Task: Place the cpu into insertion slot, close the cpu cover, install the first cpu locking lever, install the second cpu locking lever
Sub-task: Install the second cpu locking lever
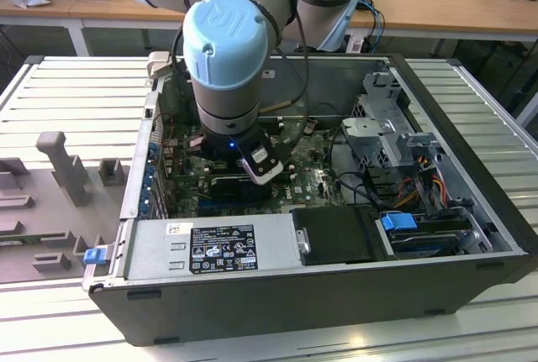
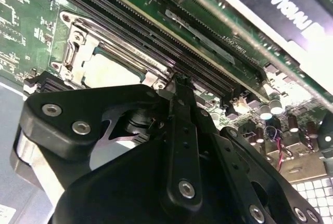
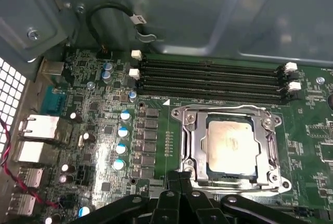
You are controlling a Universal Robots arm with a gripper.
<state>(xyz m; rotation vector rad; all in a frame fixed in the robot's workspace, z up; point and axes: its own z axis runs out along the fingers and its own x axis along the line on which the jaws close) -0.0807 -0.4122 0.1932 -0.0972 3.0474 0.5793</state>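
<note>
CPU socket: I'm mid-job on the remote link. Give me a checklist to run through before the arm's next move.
1. The cpu seated in the insertion slot: ok, its pale face lies square inside the socket.
2. The cpu cover down over the chip: ok, the frame looks flat around it in both wrist views.
3. Locking levers latched: cannot tell.
4. The gripper at the socket: ok, it hangs close to the socket's edge.
5. Gripper carrying nothing: ok, it is shut on nothing.
6. The black cable away from the socket: ok, it loops beyond the memory slots.
</note>
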